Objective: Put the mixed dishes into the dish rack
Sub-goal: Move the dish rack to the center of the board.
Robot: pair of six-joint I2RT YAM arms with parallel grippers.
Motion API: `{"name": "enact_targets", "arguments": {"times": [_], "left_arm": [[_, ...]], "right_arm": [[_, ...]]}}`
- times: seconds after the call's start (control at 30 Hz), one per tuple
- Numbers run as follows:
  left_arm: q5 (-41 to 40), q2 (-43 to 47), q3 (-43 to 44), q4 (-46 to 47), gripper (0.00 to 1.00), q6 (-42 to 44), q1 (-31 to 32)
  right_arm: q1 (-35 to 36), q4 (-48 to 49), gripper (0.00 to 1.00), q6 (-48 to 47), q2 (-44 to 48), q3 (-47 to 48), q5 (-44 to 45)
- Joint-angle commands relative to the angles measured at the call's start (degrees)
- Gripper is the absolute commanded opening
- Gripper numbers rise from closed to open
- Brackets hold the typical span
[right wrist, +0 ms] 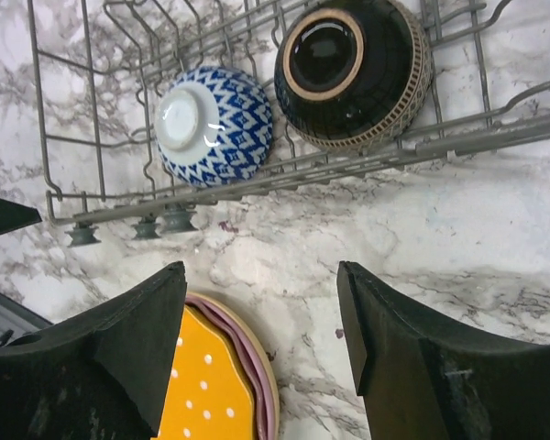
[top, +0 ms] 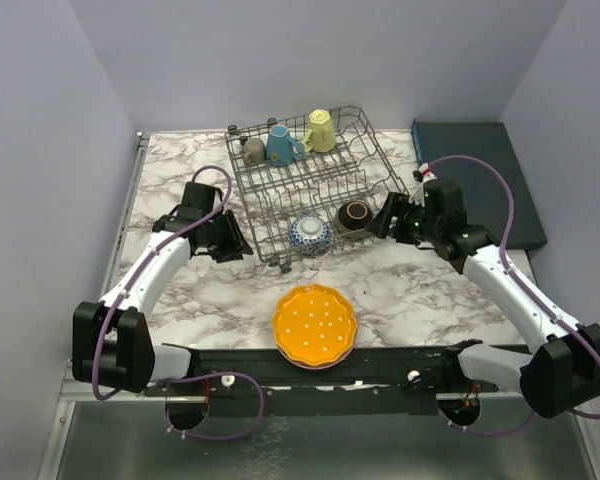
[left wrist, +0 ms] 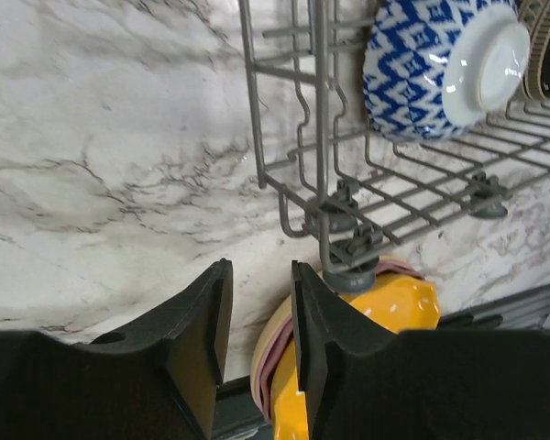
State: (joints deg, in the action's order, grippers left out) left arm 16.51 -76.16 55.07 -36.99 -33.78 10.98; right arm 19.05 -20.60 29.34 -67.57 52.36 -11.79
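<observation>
The grey wire dish rack (top: pixel 310 185) stands at the table's back middle. It holds a grey-olive mug (top: pixel 254 150), a blue mug (top: pixel 282 146), a yellow mug (top: pixel 319 131), a blue-white bowl (top: pixel 309 235) and a dark brown bowl (top: pixel 354 215). An orange white-dotted plate (top: pixel 315 325) lies on a pink plate near the front edge. My left gripper (top: pixel 242 243) is beside the rack's left front corner, jaws a little apart, empty. My right gripper (top: pixel 378 222) is wide open, empty, by the rack's right front corner. Both bowls also show in the right wrist view: blue-white (right wrist: pixel 214 126), dark (right wrist: pixel 353 73).
A flat dark teal box (top: pixel 478 180) lies at the back right. A raised rail runs along the table's left edge (top: pixel 130 200). The black base bar (top: pixel 310 365) runs along the front just below the plates.
</observation>
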Motion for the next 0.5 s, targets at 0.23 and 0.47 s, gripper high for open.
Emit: {"name": "enact_targets", "arguments": {"times": [0.23,0.47], "left_arm": [[10.0,11.6,-9.3,-0.2,0.38,-6.2,6.1],[6.5,18.2,-14.8,-0.9,0.38,-13.5,12.0]], "right_arm": [[0.0,-5.3,0.72,-3.9,4.3,-6.3,-6.2],[0.0,-5.3,0.73,-2.8,5.8,-8.2,-8.2]]}}
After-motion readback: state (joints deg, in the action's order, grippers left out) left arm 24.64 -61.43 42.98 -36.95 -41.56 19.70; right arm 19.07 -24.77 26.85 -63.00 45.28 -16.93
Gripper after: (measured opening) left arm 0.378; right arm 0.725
